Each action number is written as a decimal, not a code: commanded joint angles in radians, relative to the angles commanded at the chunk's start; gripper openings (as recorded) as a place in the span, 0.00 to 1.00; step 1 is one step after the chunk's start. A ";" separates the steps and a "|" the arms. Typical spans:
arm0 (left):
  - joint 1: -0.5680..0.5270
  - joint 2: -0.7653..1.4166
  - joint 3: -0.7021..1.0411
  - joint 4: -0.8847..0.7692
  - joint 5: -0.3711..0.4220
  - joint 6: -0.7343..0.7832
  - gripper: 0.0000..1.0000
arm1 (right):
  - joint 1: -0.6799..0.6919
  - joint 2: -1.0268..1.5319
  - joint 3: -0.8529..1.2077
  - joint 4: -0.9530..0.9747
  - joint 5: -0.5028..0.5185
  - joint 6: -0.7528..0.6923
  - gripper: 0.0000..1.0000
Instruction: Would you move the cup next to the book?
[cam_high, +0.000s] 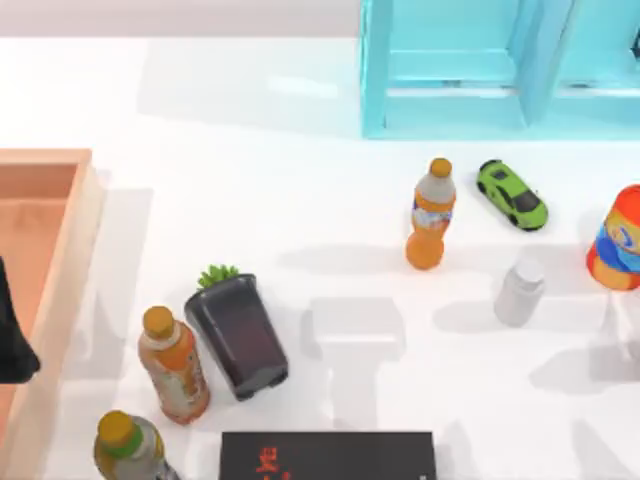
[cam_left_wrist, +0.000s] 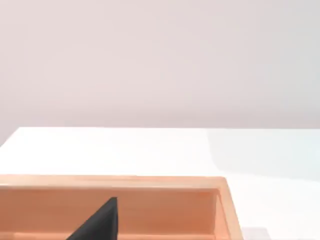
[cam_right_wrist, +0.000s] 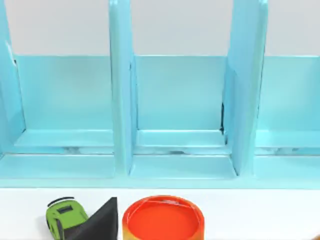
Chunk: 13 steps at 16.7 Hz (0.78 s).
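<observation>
Whitish-grey and plain, the cup (cam_high: 519, 291) stands upright on the tabletop (cam_high: 300, 180) toward the top view's right, apart from its neighbours: the orange drink bottle (cam_high: 431, 215) lies up and to its left, the green toy car (cam_high: 511, 194) above it, and the red-orange-blue can (cam_high: 617, 240) to its right at the frame edge. Locate the book (cam_high: 328, 456) at the lower edge of the top view, a flat black slab with red characters, its long axis running left to right. The cup lies up and to the right of the book, well apart from it.

Note that the right wrist view looks at the turquoise shelf unit (cam_right_wrist: 175, 100), with the can and the toy car below it, so you can judge the right arm to be on the cup's side of the tabletop and the nearer of the two. The left wrist view looks over the wooden tray (cam_left_wrist: 150, 205) on the left, far from the cup. You cannot tell whether either claw is spread or pressed together.

Judge the task as not yet begun: the cup is unheld. Plan a carry down and to the left, ending on bare tabletop just right of the book's short edge
</observation>
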 joint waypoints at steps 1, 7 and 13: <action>0.000 0.000 0.000 0.000 0.000 0.000 1.00 | 0.000 0.000 0.000 0.000 0.000 0.000 1.00; 0.000 0.000 0.000 0.000 0.000 0.000 1.00 | -0.064 0.091 0.123 -0.082 0.011 -0.150 1.00; 0.000 0.000 0.000 0.000 0.000 0.000 1.00 | -0.255 0.373 0.450 -0.334 0.034 -0.677 1.00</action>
